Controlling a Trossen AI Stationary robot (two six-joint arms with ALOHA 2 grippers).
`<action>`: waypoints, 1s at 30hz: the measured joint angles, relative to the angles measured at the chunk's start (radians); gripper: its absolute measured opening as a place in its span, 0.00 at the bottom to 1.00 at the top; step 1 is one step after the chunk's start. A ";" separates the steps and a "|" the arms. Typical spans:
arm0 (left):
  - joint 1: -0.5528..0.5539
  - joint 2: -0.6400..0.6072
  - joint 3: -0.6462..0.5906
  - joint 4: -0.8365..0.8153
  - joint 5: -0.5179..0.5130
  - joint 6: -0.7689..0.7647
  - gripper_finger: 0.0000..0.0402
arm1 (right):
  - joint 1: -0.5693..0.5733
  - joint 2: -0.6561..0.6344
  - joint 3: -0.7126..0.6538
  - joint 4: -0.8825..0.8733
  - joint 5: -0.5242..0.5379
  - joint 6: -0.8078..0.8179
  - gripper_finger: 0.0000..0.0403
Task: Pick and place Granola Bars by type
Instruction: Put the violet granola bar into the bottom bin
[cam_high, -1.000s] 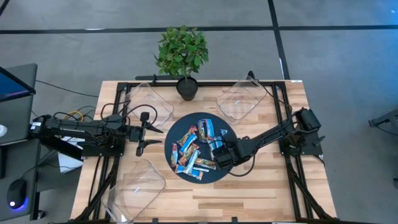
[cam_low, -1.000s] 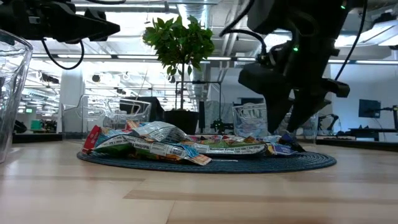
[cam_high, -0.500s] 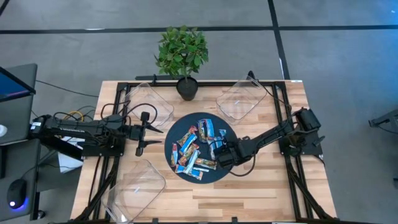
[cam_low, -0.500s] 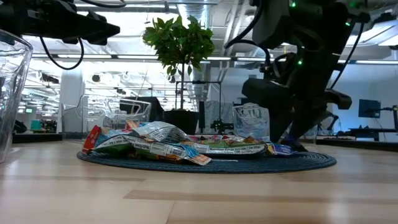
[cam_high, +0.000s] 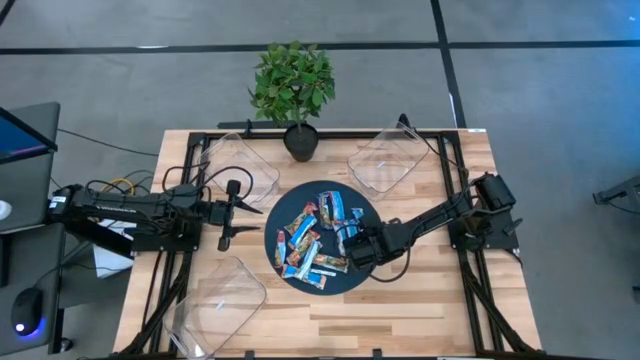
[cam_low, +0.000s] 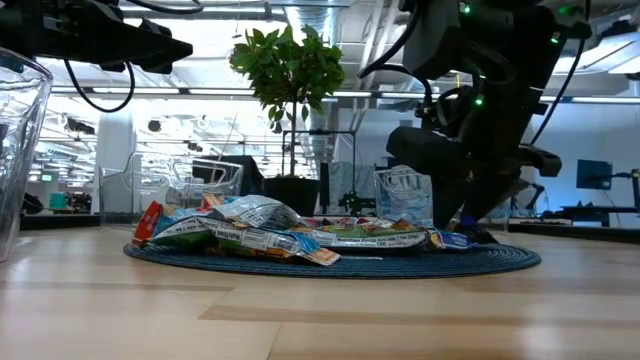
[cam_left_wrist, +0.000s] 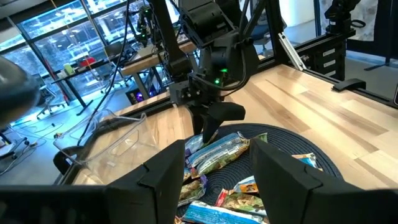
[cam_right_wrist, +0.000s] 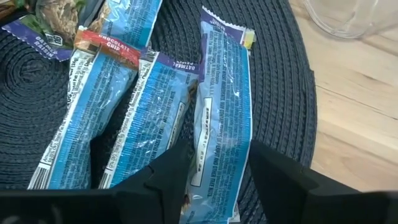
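Heaped on a round dark woven mat at the middle of the wooden desk: the Granola Bars, mostly blue-and-white wrappers with a few red and orange ones, overlapping one another. Down low over the mat's right side, the right tool, fingers apart and straddling the end of one blue-and-white bar that lies flat on the mat just beside two more of the same kind; not clamped, nothing lifted. Parked above the desk's left side, well apart from the pile, the left tool, fingers partly open and holding nothing. Around the mat, three clear plastic bins: back left, back right, front left. At the back edge, a potted plant.
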 joint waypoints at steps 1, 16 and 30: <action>0.000 0.000 0.000 0.000 0.000 0.000 0.44 | 0.000 0.000 0.000 0.004 0.000 -0.002 0.40; 0.000 0.000 0.000 0.000 0.000 0.001 0.44 | 0.000 0.000 0.000 0.012 -0.003 -0.007 0.39; 0.000 0.000 0.000 0.000 0.000 0.001 0.44 | 0.000 0.000 0.000 0.012 -0.018 -0.008 0.39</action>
